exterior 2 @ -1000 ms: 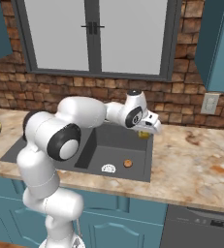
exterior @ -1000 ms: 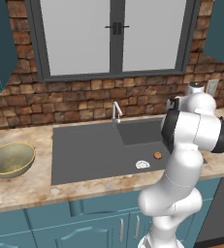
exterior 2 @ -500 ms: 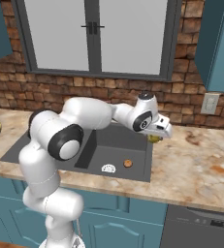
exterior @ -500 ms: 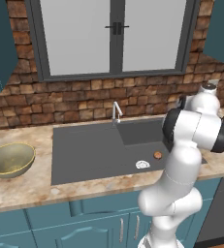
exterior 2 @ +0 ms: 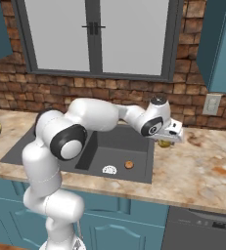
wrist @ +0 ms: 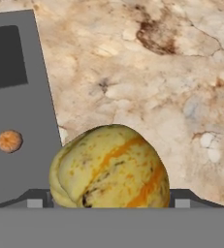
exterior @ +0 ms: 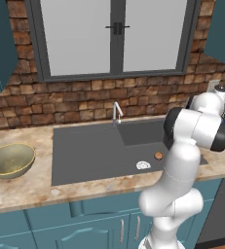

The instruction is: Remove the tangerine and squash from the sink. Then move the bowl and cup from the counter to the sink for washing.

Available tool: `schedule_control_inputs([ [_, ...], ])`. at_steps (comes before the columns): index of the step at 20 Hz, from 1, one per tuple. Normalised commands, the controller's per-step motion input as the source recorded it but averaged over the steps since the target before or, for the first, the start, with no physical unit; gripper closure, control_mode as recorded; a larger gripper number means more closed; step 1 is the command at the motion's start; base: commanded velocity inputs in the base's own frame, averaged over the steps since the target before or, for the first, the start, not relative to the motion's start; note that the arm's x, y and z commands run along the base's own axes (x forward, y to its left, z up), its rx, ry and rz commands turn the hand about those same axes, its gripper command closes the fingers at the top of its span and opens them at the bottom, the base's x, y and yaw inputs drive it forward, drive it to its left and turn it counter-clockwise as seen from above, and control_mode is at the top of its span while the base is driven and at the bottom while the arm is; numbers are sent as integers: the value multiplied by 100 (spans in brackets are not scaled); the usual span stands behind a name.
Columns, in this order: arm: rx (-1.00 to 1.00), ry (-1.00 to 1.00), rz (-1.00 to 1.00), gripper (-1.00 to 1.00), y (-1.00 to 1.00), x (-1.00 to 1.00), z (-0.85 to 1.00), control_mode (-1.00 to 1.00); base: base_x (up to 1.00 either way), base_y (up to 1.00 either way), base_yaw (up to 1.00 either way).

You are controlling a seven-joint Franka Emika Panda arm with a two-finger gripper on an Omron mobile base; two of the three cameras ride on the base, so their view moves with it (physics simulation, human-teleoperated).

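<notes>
My gripper (exterior 2: 170,136) is shut on the squash (wrist: 111,167), a yellow-green fruit with orange streaks that sits between the fingertips. It hangs just above the marbled counter (wrist: 157,87), right of the sink (exterior 2: 109,146) edge; in the right base view the squash (exterior 2: 164,143) peeks out under the hand. The tangerine (exterior 2: 129,165) lies on the basin floor near the white drain (exterior 2: 109,169), and the hand view shows the tangerine (wrist: 9,141) at its left. The olive bowl (exterior: 9,159) rests on the counter far left of the sink (exterior: 84,151). The cup is partly in view on the counter at the right edge.
A chrome faucet (exterior: 115,111) stands at the back of the sink. A brick wall and a window run behind the counter. A wall socket (exterior 2: 212,104) sits above the counter at the right.
The arm has swung right, carrying the squash from over the basin to above the counter beside the sink. The tangerine and bowl have stayed put.
</notes>
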Motion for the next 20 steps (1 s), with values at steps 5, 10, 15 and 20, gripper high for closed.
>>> schedule_control_inputs([
  [5, 0, -4, 0, 100, -28, -10, -5, -100, 0, 0, 0],
  [10, 0, -7, 0, 100, -25, -8, -11, -100, 0, 0, 0],
  [15, 0, -3, 0, 100, -17, -4, -19, -100, 0, 0, 0],
  [20, 0, -1, 0, 100, -12, -3, -23, -100, 0, 0, 0],
])
